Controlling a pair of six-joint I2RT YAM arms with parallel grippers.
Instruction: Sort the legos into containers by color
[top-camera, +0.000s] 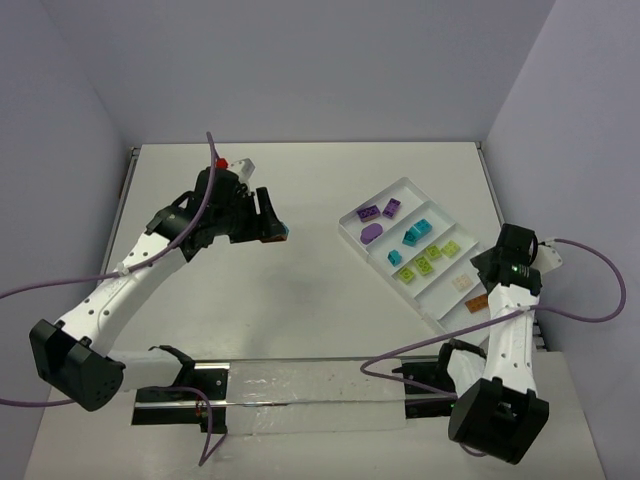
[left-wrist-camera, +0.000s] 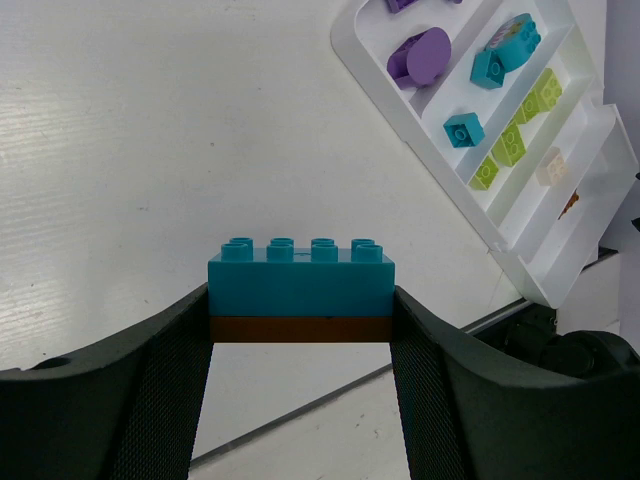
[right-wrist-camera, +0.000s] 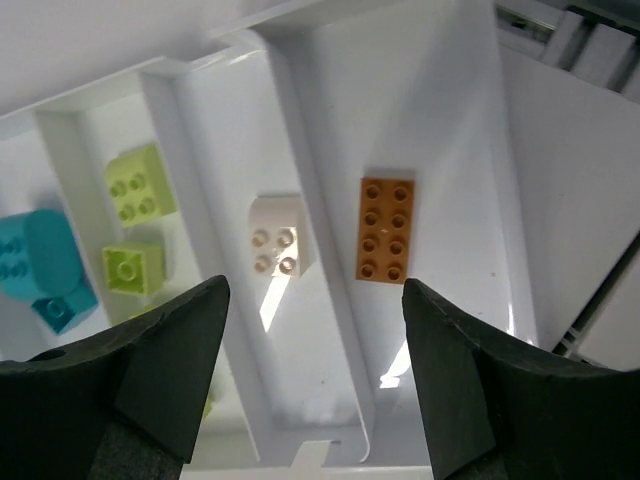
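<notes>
My left gripper (left-wrist-camera: 301, 310) is shut on a clump of a teal brick (left-wrist-camera: 301, 278) stacked on an orange-brown brick (left-wrist-camera: 300, 329), held above the table left of the white tray (top-camera: 352, 232); the clump shows in the top view (top-camera: 281, 233). The tray's compartments hold purple legos (top-camera: 377, 213), teal legos (top-camera: 416, 236), lime green legos (top-camera: 432, 257), a cream lego (top-camera: 461, 283) and an orange-brown lego (top-camera: 476, 302). My right gripper (right-wrist-camera: 315, 300) is open and empty, hovering over the tray's near end above the cream brick (right-wrist-camera: 276, 237) and orange-brown brick (right-wrist-camera: 387, 230).
The tray lies diagonally at the table's right side (left-wrist-camera: 470, 215). A metal rail (top-camera: 300, 385) runs along the near table edge between the arm bases. A small red and white object (top-camera: 234, 162) shows at the left gripper.
</notes>
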